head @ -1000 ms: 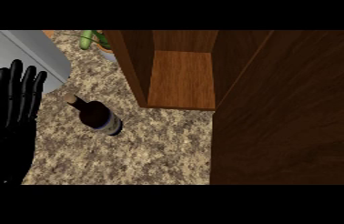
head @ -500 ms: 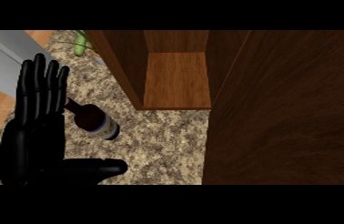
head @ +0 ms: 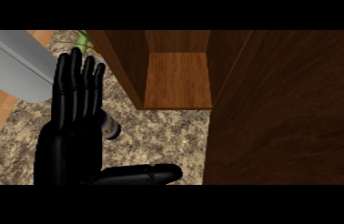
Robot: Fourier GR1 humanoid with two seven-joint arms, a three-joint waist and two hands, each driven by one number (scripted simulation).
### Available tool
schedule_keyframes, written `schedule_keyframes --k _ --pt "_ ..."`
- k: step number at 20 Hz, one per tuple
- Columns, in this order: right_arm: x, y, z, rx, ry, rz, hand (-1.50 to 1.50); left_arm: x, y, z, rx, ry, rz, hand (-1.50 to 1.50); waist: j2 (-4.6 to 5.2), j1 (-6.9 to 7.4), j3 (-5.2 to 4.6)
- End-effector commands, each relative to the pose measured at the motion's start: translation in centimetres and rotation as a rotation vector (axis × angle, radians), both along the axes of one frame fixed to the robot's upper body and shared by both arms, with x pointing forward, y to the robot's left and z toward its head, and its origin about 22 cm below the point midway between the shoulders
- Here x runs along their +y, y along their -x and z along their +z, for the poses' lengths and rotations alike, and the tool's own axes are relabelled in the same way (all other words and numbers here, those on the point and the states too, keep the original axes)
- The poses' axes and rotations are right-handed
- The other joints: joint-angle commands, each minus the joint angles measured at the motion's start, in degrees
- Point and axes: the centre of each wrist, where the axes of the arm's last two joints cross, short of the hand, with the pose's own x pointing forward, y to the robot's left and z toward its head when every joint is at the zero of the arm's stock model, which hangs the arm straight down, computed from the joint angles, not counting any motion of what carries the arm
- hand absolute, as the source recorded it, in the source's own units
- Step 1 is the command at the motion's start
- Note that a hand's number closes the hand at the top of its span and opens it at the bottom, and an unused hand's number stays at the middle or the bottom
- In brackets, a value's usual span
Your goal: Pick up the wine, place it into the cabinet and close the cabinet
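My left hand is open at the left of the head view, fingers straight and pointing away, thumb stretched out to the right. It lies over the wine bottle, which stands upright on the speckled counter; only a pale and dark end of the bottle peeks out right of the fingers. The wooden cabinet stands open just right of the hand, its inner shelf bare. My right hand does not show.
The open cabinet door fills the right side as a tall dark wooden panel. A grey object sits at the upper left, with a bit of green plant behind the fingertips.
My left hand has moved right and forward from the left edge and now covers most of the bottle. The bottle has not visibly moved.
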Motion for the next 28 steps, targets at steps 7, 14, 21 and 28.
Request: schedule_keyframes --k 7,14,21,28 --pt "0.0 1.4 1.8 0.009 -0.006 0.009 -1.50 -5.2 -0.2 2.4 -0.007 0.011 0.005 -1.50 0.01 -0.21 0.02" --pt "1.0 0.4 3.5 0.007 0.011 0.033 -1.50 -5.5 -0.2 4.6 0.003 0.043 0.021 -1.50 0.06 0.06 -0.01" --pt "0.4 0.2 3.3 -0.007 0.004 0.012 -1.50 -3.6 0.7 3.7 0.027 0.075 0.106 -1.50 0.04 0.19 0.00" --pt "0.2 1.4 3.4 0.019 0.002 0.015 -1.50 -2.1 0.2 3.3 0.099 0.114 0.188 -1.50 0.02 0.00 0.01"
